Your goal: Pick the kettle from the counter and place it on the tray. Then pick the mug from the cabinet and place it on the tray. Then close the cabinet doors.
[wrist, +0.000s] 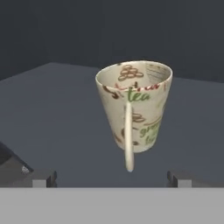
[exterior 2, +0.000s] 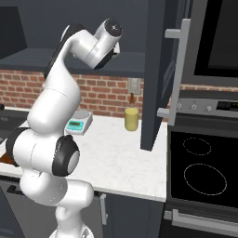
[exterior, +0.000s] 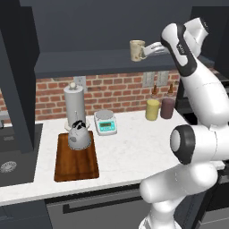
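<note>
The kettle, squat grey metal with a black knob and handle on top, stands upright at the far end of the tray, a dark reddish-brown board with a raised rim, lying flat on the white counter; the mug, cream with printed lettering (the word "tea" is legible in the hand view), stands upright on the cabinet shelf, its loop handle facing the hand camera; a cabinet door stands open.
</note>
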Robot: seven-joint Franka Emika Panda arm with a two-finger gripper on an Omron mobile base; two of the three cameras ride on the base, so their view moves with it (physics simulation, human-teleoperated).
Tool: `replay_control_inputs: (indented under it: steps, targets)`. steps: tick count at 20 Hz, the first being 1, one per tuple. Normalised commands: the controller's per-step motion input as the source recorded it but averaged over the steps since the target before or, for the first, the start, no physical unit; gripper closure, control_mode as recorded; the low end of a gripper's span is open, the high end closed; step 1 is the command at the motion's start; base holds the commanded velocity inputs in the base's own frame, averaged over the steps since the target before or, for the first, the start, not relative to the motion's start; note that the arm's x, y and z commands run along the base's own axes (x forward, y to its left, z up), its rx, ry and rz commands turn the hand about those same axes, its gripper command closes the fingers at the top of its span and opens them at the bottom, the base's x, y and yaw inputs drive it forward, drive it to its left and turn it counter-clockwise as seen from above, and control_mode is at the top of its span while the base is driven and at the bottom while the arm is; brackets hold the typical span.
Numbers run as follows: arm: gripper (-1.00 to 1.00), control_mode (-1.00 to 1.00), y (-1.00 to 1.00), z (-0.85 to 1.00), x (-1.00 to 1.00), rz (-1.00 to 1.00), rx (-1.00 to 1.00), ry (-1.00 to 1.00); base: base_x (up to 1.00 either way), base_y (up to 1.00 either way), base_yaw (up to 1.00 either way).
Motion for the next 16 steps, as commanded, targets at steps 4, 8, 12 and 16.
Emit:
replay_control_inputs:
  steps: [4, 8, 12, 16]
  targets:
    - [-1.00, -1.00, 0.02, -0.07, 0.36, 0.03, 0.00, 0.00, 0.00, 0.00, 0.00]
    - [-1.00, -1.00, 0.02, -0.01, 0.31, 0.00, 0.00, 0.00, 0.00, 0.00, 0.00]
    - [-1.00, -1.00, 0.02, 0.00, 0.22, 0.00, 0.00, 0.00, 0.00, 0.00, 0.00]
    - [-1.00, -1.00, 0.00, 0.00, 0.08, 0.00, 0.00, 0.00, 0.00, 0.00, 0.00]
